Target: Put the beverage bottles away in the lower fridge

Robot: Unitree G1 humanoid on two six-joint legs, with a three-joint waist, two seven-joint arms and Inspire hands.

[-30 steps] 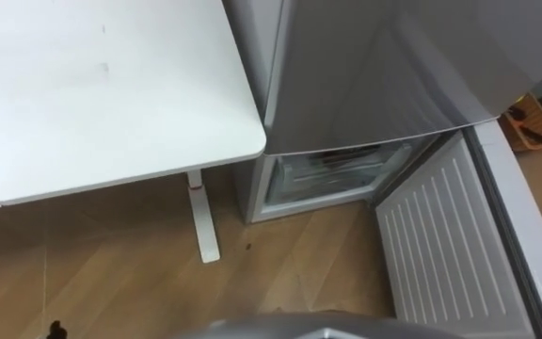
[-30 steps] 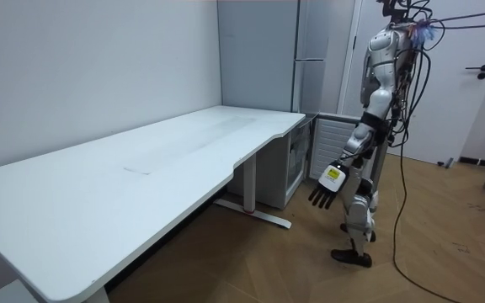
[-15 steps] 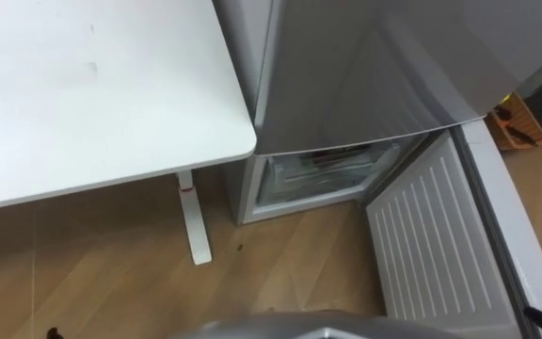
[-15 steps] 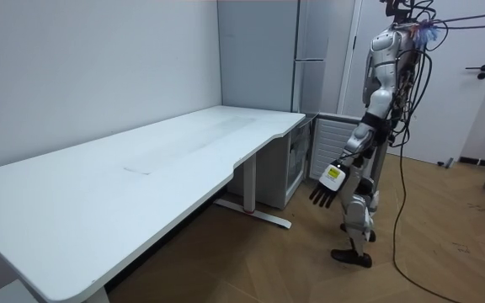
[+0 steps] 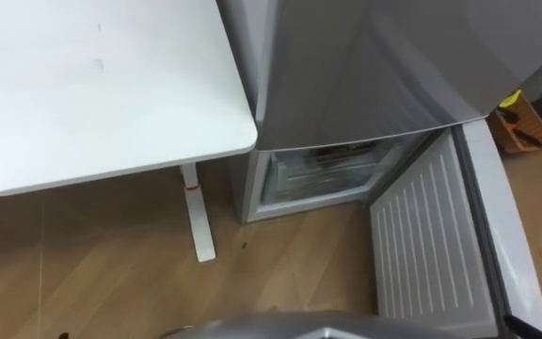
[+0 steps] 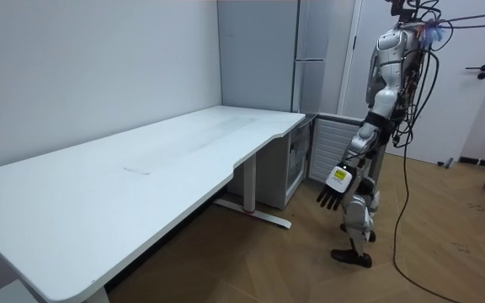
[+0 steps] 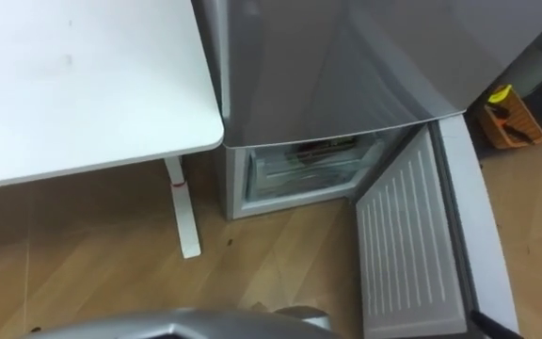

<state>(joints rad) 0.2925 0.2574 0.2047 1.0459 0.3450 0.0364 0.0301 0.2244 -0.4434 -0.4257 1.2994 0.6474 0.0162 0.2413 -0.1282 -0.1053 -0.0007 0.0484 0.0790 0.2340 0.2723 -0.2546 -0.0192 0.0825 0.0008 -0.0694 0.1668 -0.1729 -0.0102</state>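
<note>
Status check: the lower fridge [image 5: 323, 174] is already standing open, its door [image 5: 431, 250] swung out to the robot's right with the ribbed white lining facing up, so the opening part looks done to me. The robot stands right in front of it, with the white tabletop [image 5: 92, 85] off to its left. The left hand [image 6: 333, 187] hangs by its side in the room view, fingers loose and spread, carrying nothing. As for the drinks, I can't tell where they are. There's something dark near the top of the compartment, but it's too dim to say if that's bottles or just shelf stuff. My guess is closing up is due, so the next move calls for the right hand to push the door shut, down low, since that compartment sits just above the floor. Inside it looks pale and fairly shallow, with what seems to be a clear drawer front.
</note>
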